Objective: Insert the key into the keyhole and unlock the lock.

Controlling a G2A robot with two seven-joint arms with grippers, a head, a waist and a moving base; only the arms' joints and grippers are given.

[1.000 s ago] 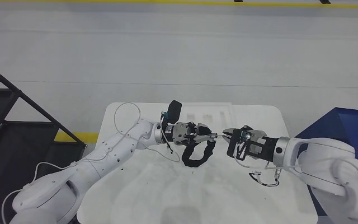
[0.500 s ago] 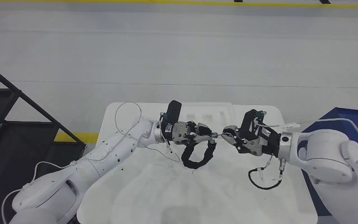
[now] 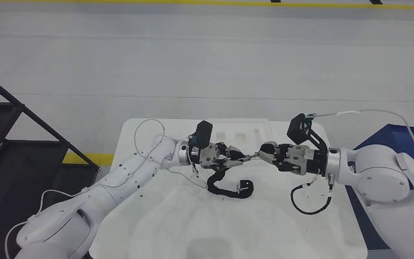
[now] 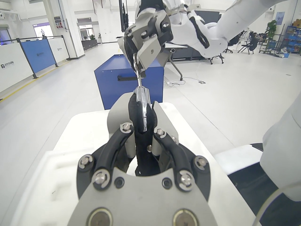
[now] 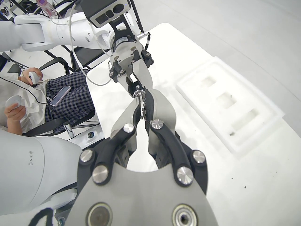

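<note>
Honestly, from above, the left hand (image 3: pixel 235 155) is clamping the black cable lock (image 3: pixel 223 189). Left wrist: the right hand (image 4: pixel 139 69) is pinching the small silver key (image 4: pixel 139 81), sitting in the lock. Right wrist: off-axis twisting is risking a slip.

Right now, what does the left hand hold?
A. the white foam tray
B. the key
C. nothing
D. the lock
D: the left hand is shut on the lock, while the right hand grips the key.
</note>
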